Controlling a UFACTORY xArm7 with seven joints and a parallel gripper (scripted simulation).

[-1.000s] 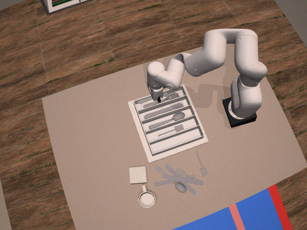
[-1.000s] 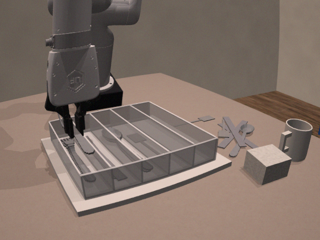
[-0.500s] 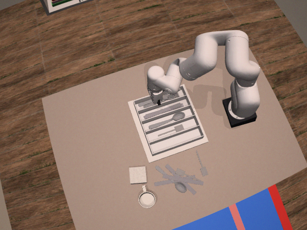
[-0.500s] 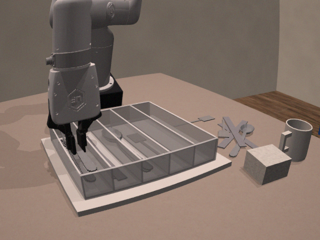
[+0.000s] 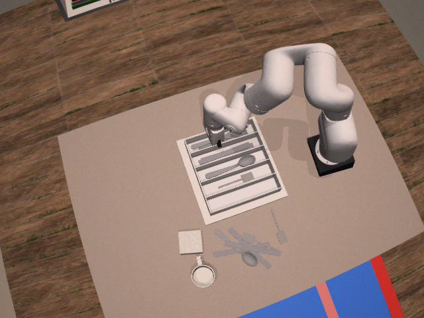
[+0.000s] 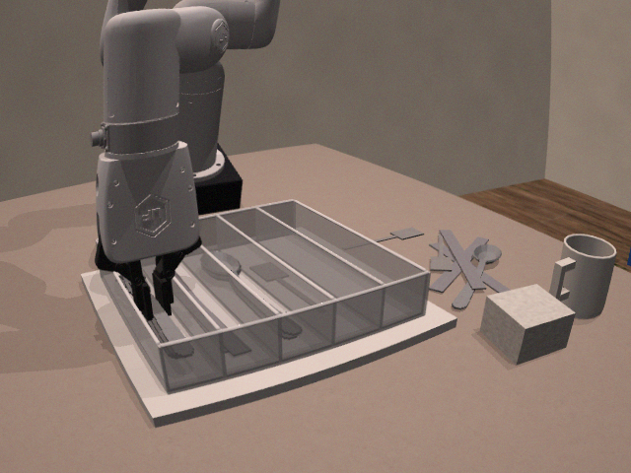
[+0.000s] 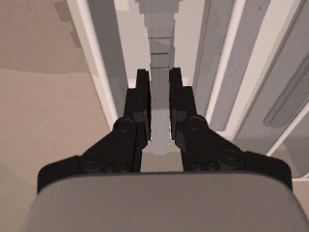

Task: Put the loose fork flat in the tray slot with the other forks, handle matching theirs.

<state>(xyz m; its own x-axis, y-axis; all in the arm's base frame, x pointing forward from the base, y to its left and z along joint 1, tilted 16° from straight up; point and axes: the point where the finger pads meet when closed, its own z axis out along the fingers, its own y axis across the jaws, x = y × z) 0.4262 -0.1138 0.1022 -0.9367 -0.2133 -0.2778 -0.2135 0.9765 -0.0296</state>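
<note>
Currently the gripper (image 6: 153, 300) is clamped on the fork (image 7: 160, 72), low inside the tray (image 6: 285, 312) slot at the 9 o'clock edge in the exterior view.

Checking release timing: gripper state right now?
Gripper: closed on the loose fork, low inside the tray's outermost slot.

Perhaps kitchen: cutlery tray (image 6: 298, 311); mug (image 6: 589, 275)
</note>
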